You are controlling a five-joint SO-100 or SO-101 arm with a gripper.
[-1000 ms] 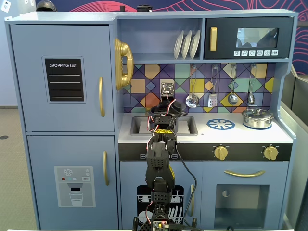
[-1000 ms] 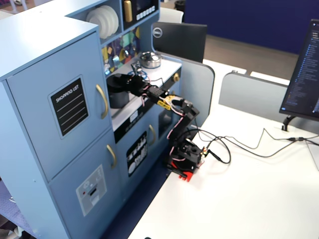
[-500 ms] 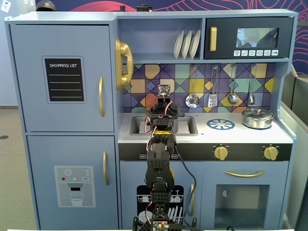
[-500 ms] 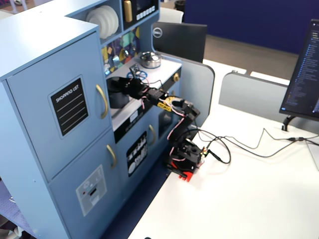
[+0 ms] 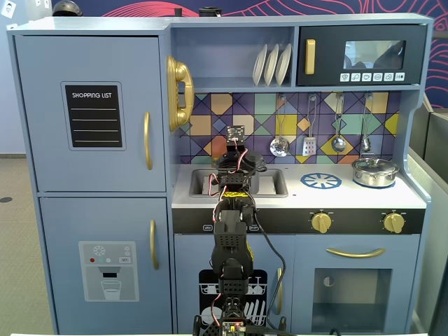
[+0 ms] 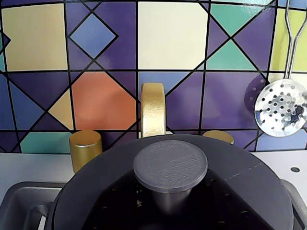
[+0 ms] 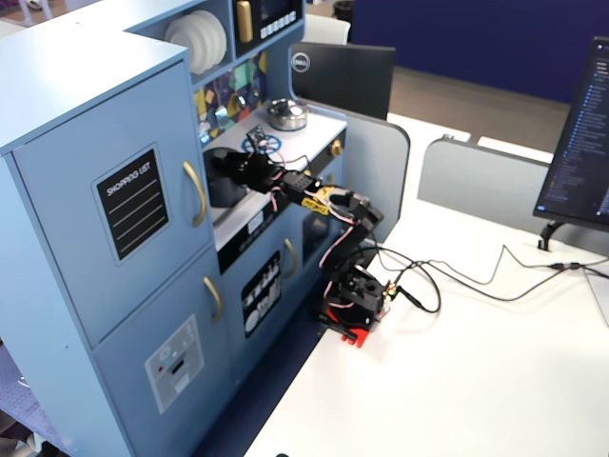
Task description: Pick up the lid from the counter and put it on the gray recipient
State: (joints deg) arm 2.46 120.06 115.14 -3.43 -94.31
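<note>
In the wrist view the dark-gray lid (image 6: 249, 177) fills the lower frame, its round knob (image 6: 170, 165) facing the camera. My gripper (image 6: 168, 203) is shut on the knob's stem, its black jaws on either side. The lid sits level over the sink (image 6: 24, 206). In a fixed view my gripper (image 5: 236, 164) reaches over the sink (image 5: 273, 183), with the lid's edge (image 5: 255, 162) showing beside it. In the other fixed view the gray recipient (image 7: 224, 190) stands in the sink under my gripper (image 7: 243, 167). I cannot tell whether the lid rests on it.
A gold faucet (image 6: 153, 108) and a gold tap handle (image 6: 85, 146) stand just behind the lid. A slotted spoon (image 6: 280, 108) hangs on the tiled wall. The shiny silver pot (image 5: 374, 171) sits at the counter's right, beside the blue burner mark (image 5: 321, 180).
</note>
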